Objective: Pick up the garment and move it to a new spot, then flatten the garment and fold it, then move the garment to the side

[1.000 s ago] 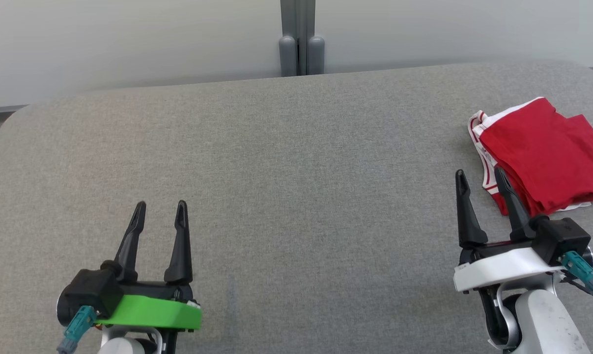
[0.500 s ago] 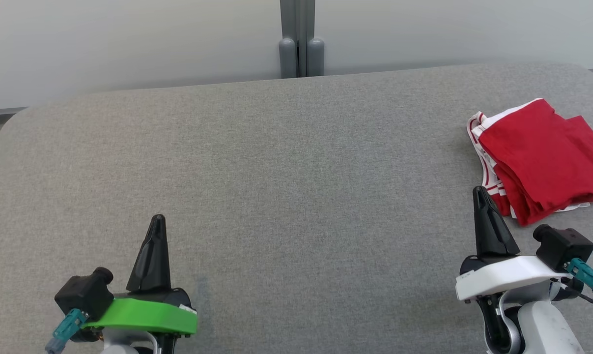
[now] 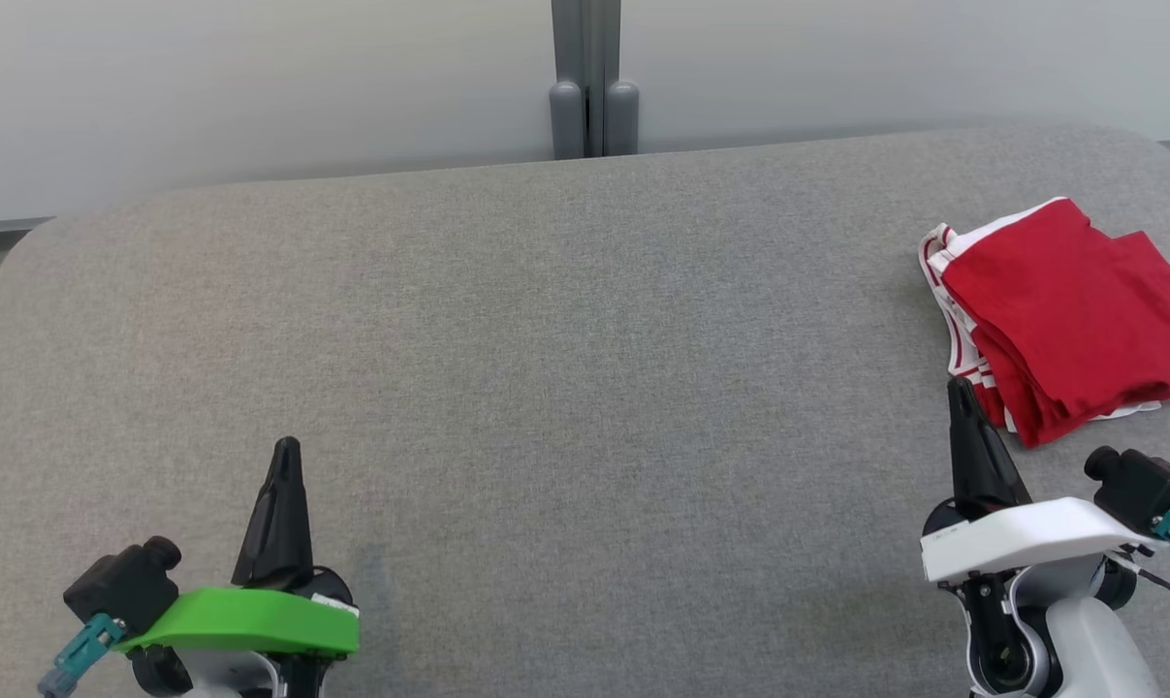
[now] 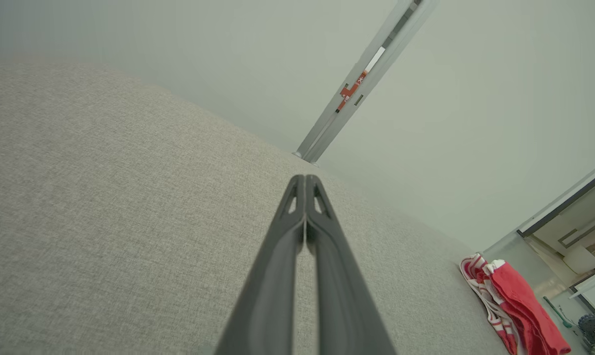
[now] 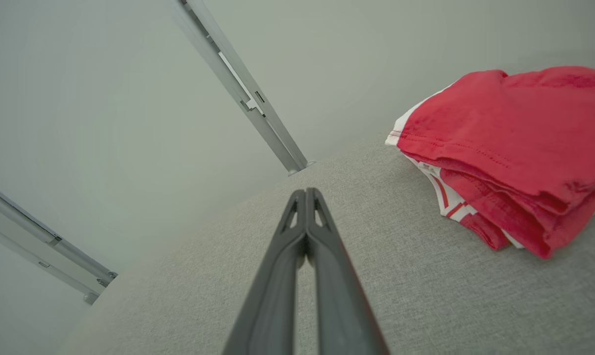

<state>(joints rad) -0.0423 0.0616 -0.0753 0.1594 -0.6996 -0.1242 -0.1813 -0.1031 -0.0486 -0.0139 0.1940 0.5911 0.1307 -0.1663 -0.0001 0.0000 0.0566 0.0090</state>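
The garment (image 3: 1069, 310) is lying folded at the table's (image 3: 585, 339) right edge (last step seemingly done), the left gripper (image 3: 287, 449) and right gripper (image 3: 960, 390) hovering pressed together, empty, needing only to park.

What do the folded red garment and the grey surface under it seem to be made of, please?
The folded red garment with white striped trim looks like soft knit fabric, probably cotton jersey: matte, limp layered folds, a stitched hem. The grey padded surface looks like woven upholstery cloth, matte and heathered, with a fine visible weave; its filling is hidden.
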